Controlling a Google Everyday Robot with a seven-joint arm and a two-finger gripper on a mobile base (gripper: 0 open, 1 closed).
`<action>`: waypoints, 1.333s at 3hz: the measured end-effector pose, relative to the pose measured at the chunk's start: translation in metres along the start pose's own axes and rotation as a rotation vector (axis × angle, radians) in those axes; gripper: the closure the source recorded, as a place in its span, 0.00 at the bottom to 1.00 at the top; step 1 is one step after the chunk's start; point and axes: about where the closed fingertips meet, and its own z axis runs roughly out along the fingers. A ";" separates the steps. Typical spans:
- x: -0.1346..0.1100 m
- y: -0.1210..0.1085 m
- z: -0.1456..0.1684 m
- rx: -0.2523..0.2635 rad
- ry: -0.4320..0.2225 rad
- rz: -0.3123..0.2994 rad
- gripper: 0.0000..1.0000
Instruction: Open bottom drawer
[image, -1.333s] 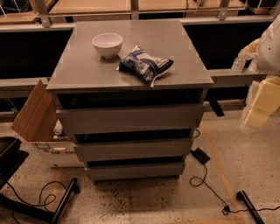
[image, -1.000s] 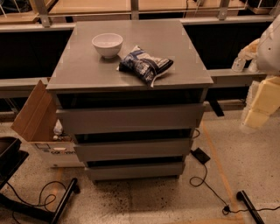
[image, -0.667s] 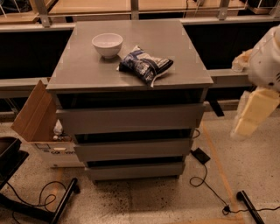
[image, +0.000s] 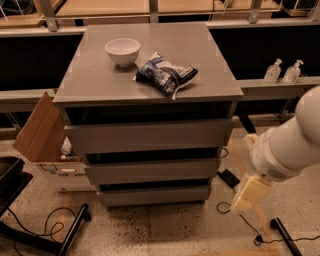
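The grey cabinet (image: 150, 87) stands in the middle of the camera view with three drawers stacked in its front. The bottom drawer (image: 155, 195) is the lowest one, a plain flat grey front with no handle, set close to the floor and pushed in. My white arm (image: 290, 140) comes in from the right. My gripper (image: 249, 194), a cream-coloured end piece, hangs low to the right of the cabinet, about level with the bottom drawer and apart from it.
A white bowl (image: 122, 50) and a blue snack bag (image: 166, 75) lie on the cabinet top. An open cardboard box (image: 42, 132) stands at the left. Two pump bottles (image: 282, 71) sit on a ledge at the right. Cables, a black device (image: 230, 178) and a black chair base (image: 45, 235) lie on the floor.
My arm has swung down and to the left, bringing the gripper from beside the cabinet top to the level of the bottom drawer. The drawers have not moved.
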 end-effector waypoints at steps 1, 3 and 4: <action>0.014 -0.003 0.064 0.018 -0.017 0.005 0.00; 0.014 -0.035 0.133 0.098 -0.030 -0.036 0.00; 0.015 -0.034 0.136 0.093 -0.027 -0.036 0.00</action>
